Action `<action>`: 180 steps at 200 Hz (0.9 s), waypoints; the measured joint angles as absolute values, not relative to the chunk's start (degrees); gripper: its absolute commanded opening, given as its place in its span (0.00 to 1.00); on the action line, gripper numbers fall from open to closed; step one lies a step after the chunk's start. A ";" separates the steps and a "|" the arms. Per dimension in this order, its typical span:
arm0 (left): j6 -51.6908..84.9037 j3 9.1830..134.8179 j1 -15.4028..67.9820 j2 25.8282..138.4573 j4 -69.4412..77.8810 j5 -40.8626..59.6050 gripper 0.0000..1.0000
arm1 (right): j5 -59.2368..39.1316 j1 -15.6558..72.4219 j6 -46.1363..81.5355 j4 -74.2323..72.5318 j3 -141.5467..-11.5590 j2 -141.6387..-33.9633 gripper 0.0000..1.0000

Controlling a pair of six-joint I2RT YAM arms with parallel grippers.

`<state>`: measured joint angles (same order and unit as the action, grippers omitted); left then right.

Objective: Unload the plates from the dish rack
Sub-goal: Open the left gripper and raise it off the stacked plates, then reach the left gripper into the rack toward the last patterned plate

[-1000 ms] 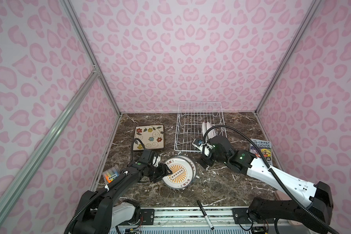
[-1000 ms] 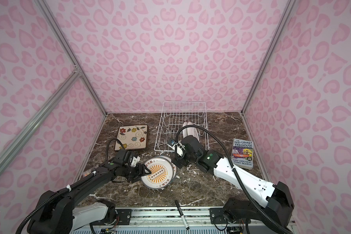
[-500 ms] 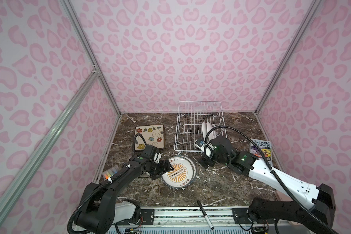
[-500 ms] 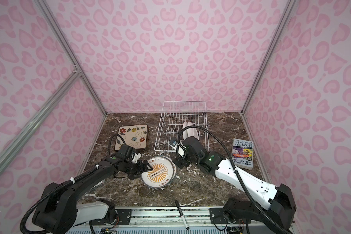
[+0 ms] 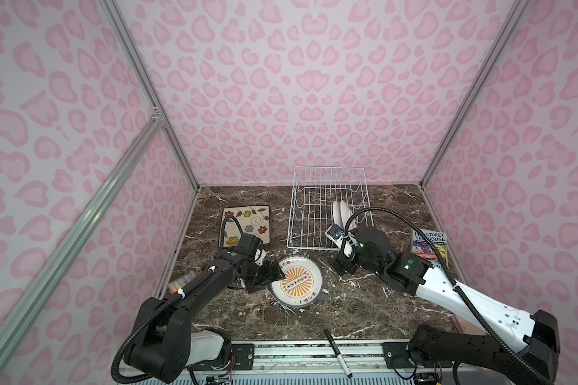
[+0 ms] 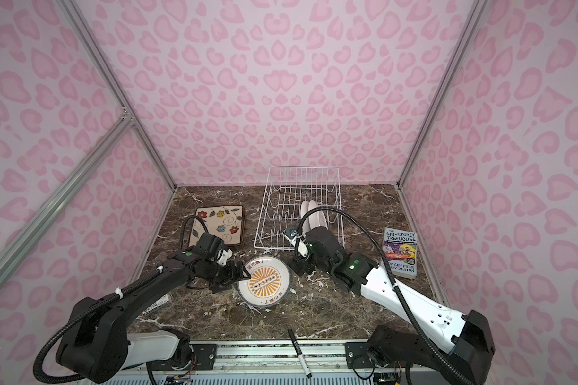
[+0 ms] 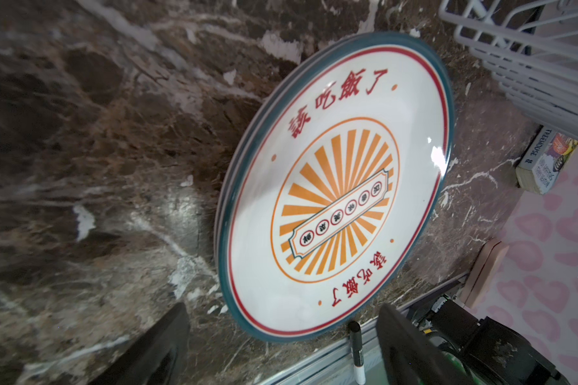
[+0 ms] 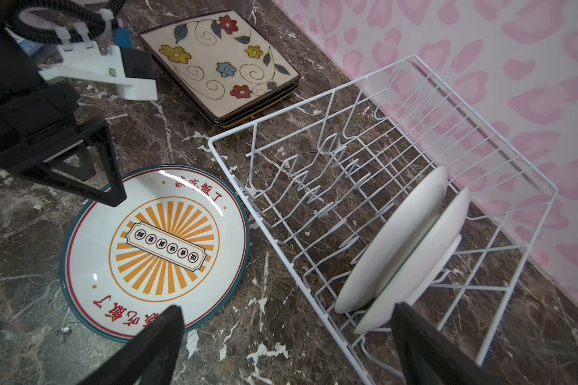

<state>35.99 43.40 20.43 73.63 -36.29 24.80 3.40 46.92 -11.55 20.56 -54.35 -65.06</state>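
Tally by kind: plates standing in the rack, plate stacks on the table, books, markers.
White plates upright in the dish rack: 2
Plate stacks on the table: 2, square floral stack, round sunburst stack
Book: 1
Black marker: 1
Total: 6

Brown marble table [image 5: 364, 300]: rack [image 5: 317, 213] at back centre; square plates [image 5: 245, 225] stacked left of it; round plate [image 5: 296, 281] flat in front; book [image 5: 429, 245] near right wall.

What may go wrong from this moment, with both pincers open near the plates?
1. A finger of the left pincer hangs over the rim of the sunburst plate; pulling back low may drag that plate.
2. The two white plates stand close together in the dish rack; the right pincer may catch both at once.
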 measured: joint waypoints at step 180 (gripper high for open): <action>31.90 71.35 22.52 75.00 -37.47 19.46 0.89 | 13.39 41.78 -2.28 16.23 -53.19 -59.79 0.99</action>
<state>31.90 71.35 22.52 75.00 -37.47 19.46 13.39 41.78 -2.28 16.23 -53.19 -59.79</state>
